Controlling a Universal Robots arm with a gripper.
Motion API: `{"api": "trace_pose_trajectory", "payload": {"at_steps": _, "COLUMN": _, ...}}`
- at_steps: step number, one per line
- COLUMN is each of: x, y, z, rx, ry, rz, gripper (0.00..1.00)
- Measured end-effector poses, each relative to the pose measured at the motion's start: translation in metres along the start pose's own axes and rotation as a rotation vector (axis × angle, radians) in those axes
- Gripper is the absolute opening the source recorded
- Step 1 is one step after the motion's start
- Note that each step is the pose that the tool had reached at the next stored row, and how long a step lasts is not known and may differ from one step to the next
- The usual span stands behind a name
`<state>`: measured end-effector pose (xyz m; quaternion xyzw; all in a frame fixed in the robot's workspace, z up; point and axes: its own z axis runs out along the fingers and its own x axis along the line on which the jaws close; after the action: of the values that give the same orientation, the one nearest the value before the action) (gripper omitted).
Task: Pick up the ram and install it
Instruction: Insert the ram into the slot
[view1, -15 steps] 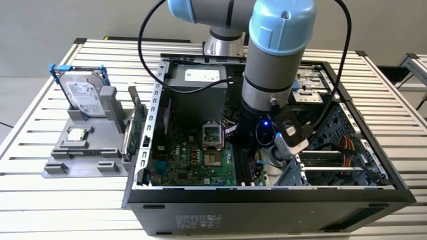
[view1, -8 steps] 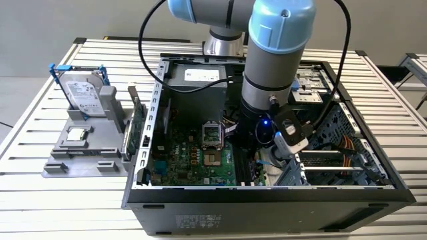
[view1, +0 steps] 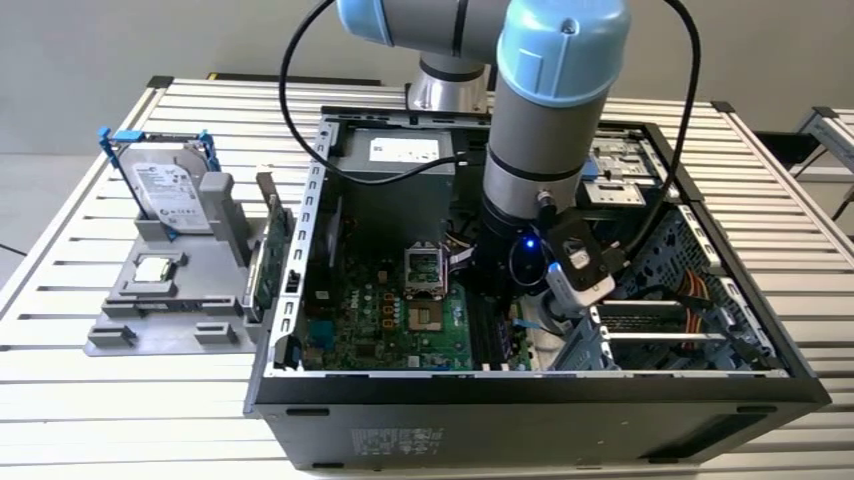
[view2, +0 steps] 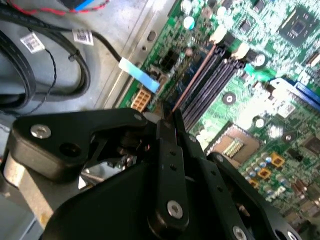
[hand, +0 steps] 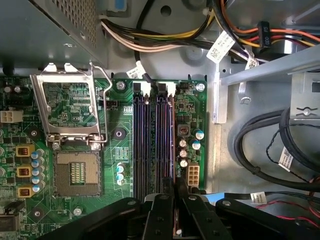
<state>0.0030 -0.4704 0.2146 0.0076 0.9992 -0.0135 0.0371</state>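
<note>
The ram (view2: 193, 81) shows edge-on as a thin brownish strip running out from between my fingertips. It stands in line with the outermost of the dark memory slots (view2: 216, 74) on the green motherboard (view2: 280, 60). In the first wrist view the ram (hand: 173, 150) lies along the slot nearest the board's edge, beside the other memory slots (hand: 150, 145). My gripper (view2: 167, 121) is shut on the ram's near end; in the first wrist view the gripper (hand: 176, 194) sits over the slots' end. In the exterior view the gripper (view1: 510, 290) is low inside the open computer case (view1: 534, 385).
The open processor socket (hand: 77, 172) and its raised latch frame (hand: 70, 107) lie beside the slots. Black cables (hand: 260, 155) and coloured wire bundles (hand: 165, 40) crowd the case wall. Outside the case, a grey fixture (view1: 160, 325) holds a hard drive (view1: 174, 195), a processor chip (view1: 156, 268) and an expansion card (view1: 274, 250).
</note>
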Motion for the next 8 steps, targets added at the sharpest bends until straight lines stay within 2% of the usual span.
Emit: {"api": "trace_pose_trajectory", "payload": {"at_steps": 8, "x": 0.0, "y": 0.0001, "z": 0.0002, "rx": -0.0001, "ry": 0.0, "rz": 0.0, "gripper": 0.0}}
